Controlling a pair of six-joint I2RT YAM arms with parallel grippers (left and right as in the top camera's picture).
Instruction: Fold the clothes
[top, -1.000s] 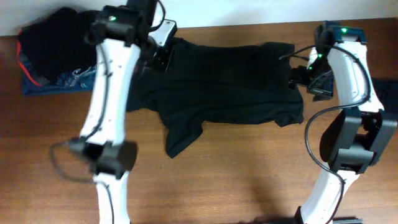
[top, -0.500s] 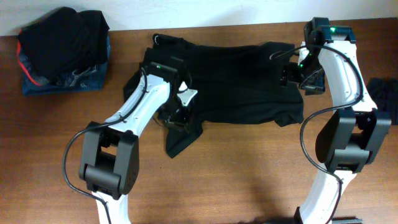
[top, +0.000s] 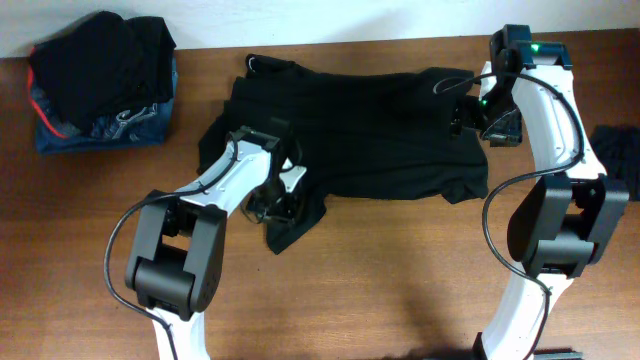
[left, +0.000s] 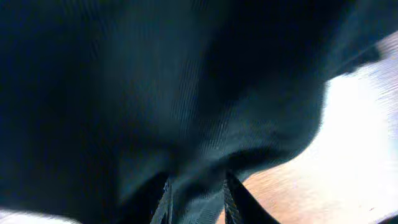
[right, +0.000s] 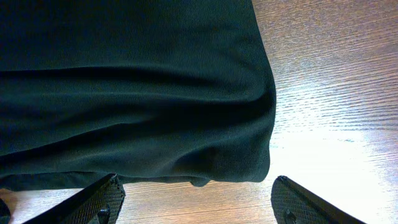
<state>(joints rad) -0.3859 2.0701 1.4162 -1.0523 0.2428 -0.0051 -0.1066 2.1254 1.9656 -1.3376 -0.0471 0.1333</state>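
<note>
Item: wooden table (top: 400, 290), seen from above, two white-and-black arms rising from its near edge. Left arm: it bends forward from the near left, its left gripper (top: 275, 205) lying on the near left part of the garment. In the left wrist view the fingers (left: 229, 193) stand close together with a fold of dark ribbed cloth between them, not yet gripped as they close; the view is blurred, but the cloth fills the narrow gap. Main item: black T-shirt (top: 370, 140), unfolded, spread flat and crumpled across the middle and far half of the table, its long side running left to right. One loose flap hangs toward the near side just beside the left gripper, and the near hem is wavy. No logo can be made out. Right arm: it rises from the near right and arches over to the far right end of the shirt, where the right gripper (top: 478, 115) sits at the cloth's edge. In the right wrist view its fingers (right: 99, 199) are spread wide apart, one on each side of the frame. The rounded corner of the shirt lies on bare wood ahead of them, and nothing is held. Right edge: a dark blue item (top: 615, 150), partly out of view, well apart from the shirt. Far left corner: pile of dark garments (top: 100, 80), resting on a blue patterned cloth, with a red trim showing.
</note>
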